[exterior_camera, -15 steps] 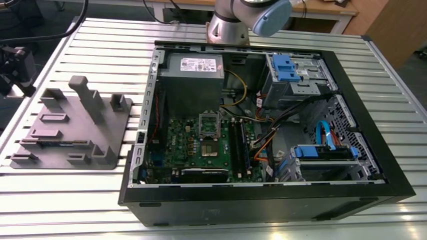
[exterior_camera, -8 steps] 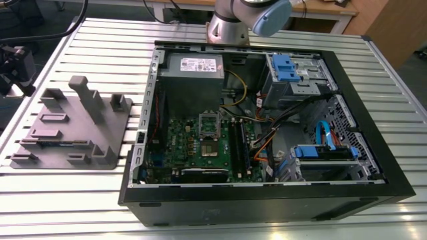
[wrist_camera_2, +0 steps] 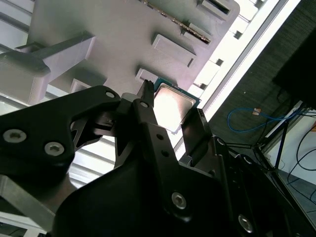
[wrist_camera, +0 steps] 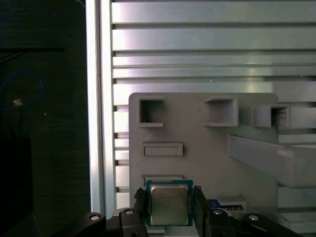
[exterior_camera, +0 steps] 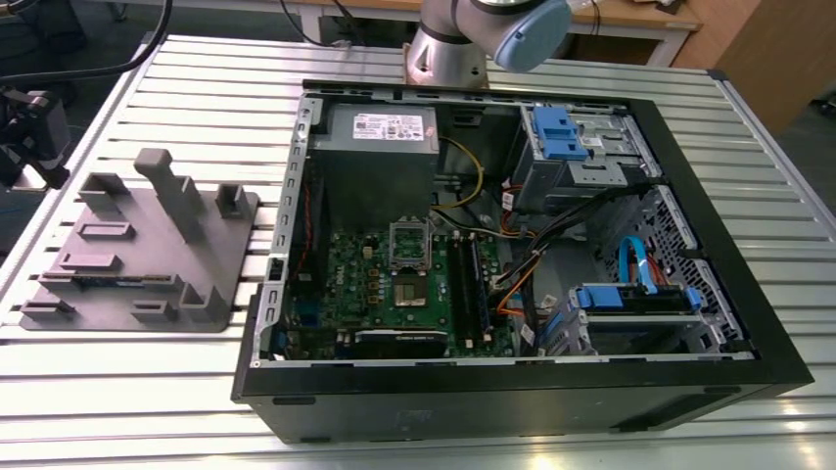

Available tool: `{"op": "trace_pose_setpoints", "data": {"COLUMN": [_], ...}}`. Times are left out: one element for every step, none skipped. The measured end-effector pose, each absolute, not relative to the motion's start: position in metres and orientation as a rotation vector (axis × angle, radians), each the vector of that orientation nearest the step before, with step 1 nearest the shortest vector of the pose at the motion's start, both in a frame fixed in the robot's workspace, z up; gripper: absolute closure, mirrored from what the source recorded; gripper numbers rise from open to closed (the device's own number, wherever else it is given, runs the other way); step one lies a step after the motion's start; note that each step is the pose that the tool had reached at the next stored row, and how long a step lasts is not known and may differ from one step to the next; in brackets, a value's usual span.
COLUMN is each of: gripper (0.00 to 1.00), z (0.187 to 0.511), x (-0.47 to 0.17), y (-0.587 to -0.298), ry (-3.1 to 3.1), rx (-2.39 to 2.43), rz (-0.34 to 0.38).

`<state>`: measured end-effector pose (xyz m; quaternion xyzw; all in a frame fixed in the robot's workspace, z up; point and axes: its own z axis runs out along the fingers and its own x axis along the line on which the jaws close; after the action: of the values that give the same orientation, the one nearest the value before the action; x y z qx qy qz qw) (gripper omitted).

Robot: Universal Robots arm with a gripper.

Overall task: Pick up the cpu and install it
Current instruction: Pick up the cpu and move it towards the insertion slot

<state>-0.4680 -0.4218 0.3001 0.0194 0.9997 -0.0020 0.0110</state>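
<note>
A slatted aluminium table (exterior_camera: 157,392) is spread beneath the whole workspace. Nearest in both wrist views, the gripper (wrist_camera: 170,200) (wrist_camera_2: 172,102) is seen with its black fingers (wrist_camera: 140,202) closed against two opposite edges of the cpu (wrist_camera: 169,205) (wrist_camera_2: 173,106), so that the silver-topped chip is clamped between them over the grey fixture tray (wrist_camera: 197,143) with its shallow rectangular recesses. Farther off, in the exterior view, an open computer case (exterior_camera: 523,397) is laid to the exterior view's right of the tray, and the green motherboard (exterior_camera: 379,294) with its metal-framed socket (exterior_camera: 409,247) is exposed inside.
</note>
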Motion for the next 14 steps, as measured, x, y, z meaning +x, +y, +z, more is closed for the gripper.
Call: {"op": "trace_pose_setpoints", "data": {"gripper": [0.53,0.53,0.53,0.53,0.53,0.53,0.53,0.53,0.53,0.53,0.53,0.53,0.53,0.53], "z": [0.300,0.302,0.302,0.304,0.305,0.307,0.308,0.310,0.312,0.314,0.316,0.318,0.319,0.321], "x": [-0.468,-0.468,-0.468,-0.468,-0.468,-0.468,-0.468,-0.468,-0.468,-0.468,-0.468,-0.468,-0.468,-0.468], "y": [-0.422,-0.422,-0.422,-0.422,-0.422,-0.422,-0.422,-0.422,-0.422,-0.422,-0.422,-0.422,-0.422,-0.422], "ry": [3.119,3.119,3.119,3.119,3.119,3.119,3.119,3.119,3.119,3.119,3.119,3.119,3.119,3.119], "rx": [0.061,0.061,0.061,0.061,0.061,0.061,0.061,0.061,0.061,0.061,0.061,0.061,0.061,0.060], "rz": [-0.006,-0.006,-0.006,-0.006,-0.006,-0.006,-0.006,-0.006,-0.006,-0.006,-0.006,-0.006,-0.006,-0.006]}}
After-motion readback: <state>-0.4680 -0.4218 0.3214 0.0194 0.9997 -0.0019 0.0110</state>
